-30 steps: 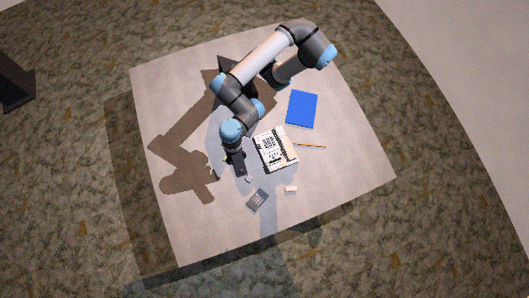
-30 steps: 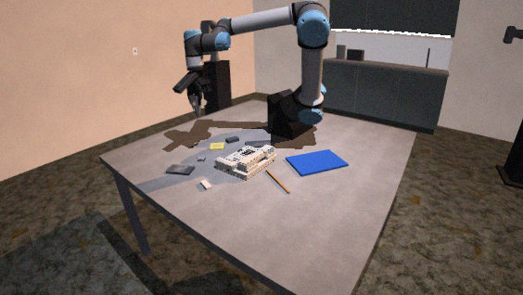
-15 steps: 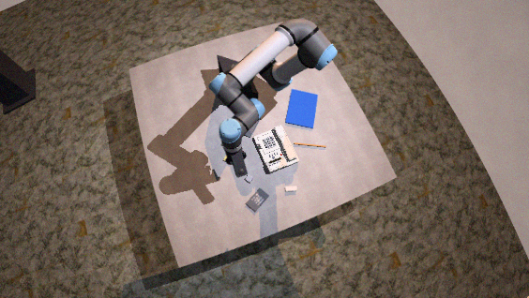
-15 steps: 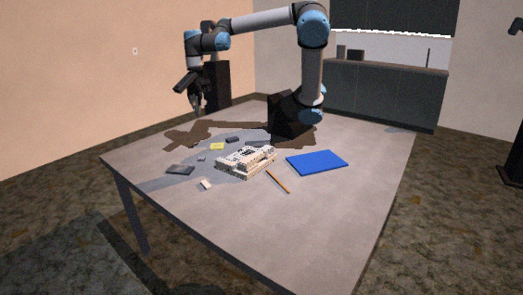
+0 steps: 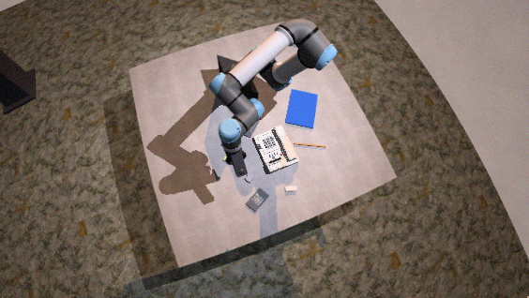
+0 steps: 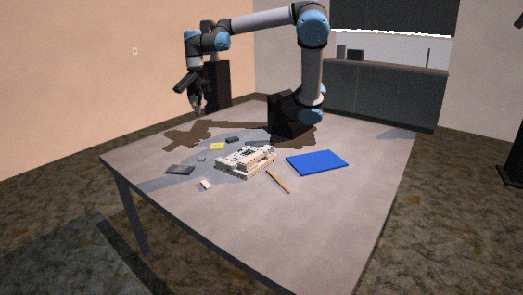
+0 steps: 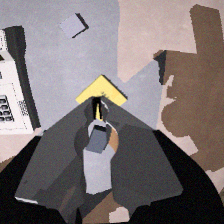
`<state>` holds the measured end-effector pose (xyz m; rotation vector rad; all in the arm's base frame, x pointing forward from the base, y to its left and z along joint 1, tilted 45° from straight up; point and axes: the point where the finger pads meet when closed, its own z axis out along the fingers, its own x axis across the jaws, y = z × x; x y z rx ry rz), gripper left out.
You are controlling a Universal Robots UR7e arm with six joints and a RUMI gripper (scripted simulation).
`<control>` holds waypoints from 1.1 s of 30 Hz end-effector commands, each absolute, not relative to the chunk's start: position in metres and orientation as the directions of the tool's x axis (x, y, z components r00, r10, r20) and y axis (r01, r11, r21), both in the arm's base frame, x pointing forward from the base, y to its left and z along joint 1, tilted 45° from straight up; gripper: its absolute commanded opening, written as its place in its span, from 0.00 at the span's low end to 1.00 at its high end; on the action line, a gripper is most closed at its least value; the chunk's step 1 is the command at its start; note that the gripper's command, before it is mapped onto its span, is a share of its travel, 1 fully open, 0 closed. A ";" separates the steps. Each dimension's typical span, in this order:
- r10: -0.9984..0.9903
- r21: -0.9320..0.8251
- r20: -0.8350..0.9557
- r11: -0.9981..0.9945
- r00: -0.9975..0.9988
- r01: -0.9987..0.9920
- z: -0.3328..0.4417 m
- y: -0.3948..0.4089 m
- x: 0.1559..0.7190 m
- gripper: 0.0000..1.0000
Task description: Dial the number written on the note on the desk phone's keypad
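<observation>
The beige desk phone (image 5: 274,149) (image 6: 246,160) lies near the middle of the table, and its handset rests in the cradle. Its left edge with some keys shows in the wrist view (image 7: 10,100). A yellow note (image 6: 216,146) (image 7: 102,90) lies on the table to the left of the phone; I cannot read its writing. My gripper (image 5: 243,172) (image 6: 197,109) (image 7: 97,98) is shut and empty. It hangs high above the table over the note, well clear of the phone.
A blue book (image 5: 301,108) (image 6: 316,161) and a pencil (image 5: 309,145) (image 6: 277,181) lie right of the phone. An eraser (image 5: 291,188) (image 6: 205,184), a dark flat device (image 5: 257,200) (image 6: 180,170) and a small grey block (image 5: 249,178) (image 6: 200,158) (image 7: 72,25) lie in front.
</observation>
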<state>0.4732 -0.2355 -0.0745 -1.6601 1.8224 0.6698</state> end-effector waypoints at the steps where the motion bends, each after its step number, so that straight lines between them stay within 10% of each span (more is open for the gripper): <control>1: -0.703 -0.025 -0.709 0.097 -0.050 -0.995 -0.074 -0.236 0.473 0.00; 33: -0.666 -0.147 -0.741 0.036 0.085 -0.989 -0.076 -0.228 0.472 0.00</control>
